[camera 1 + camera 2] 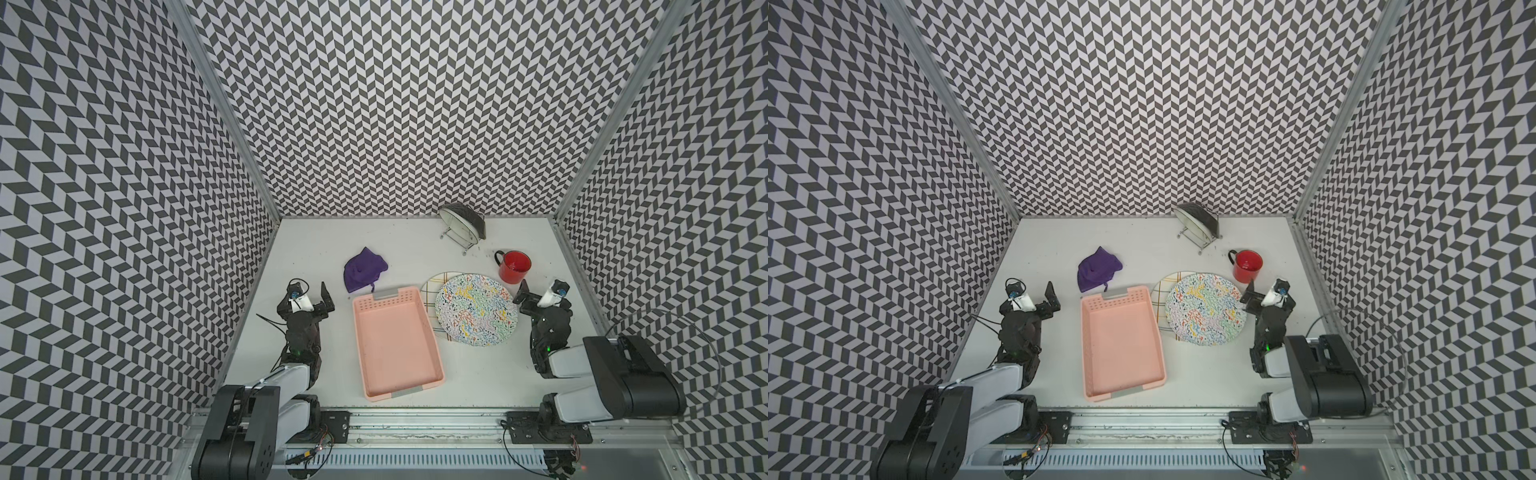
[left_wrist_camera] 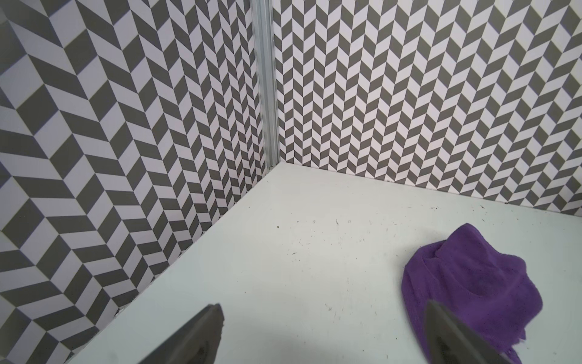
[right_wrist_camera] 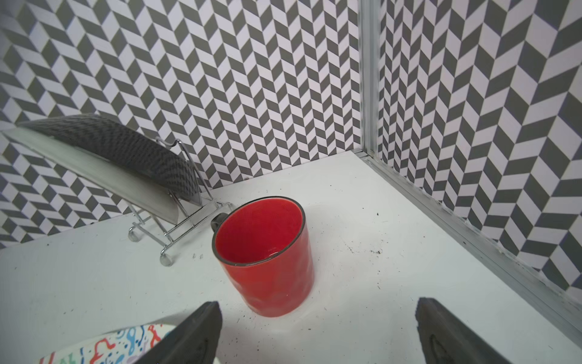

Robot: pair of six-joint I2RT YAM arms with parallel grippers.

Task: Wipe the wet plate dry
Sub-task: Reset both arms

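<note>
Jaws on both arms are seen spread wide and empty: the left gripper (image 1: 308,294) is in motion to the left of the crumpled purple cloth (image 1: 365,274), presumably so it can be grabbed first. The right gripper (image 1: 541,291) is set beside the round plate with multicoloured squiggles (image 1: 477,309), probably for steadying. That plate is found right of the pink plastic tray (image 1: 395,345), stacked on a grid-lined white plate (image 1: 431,286); no writing can be read.
</note>
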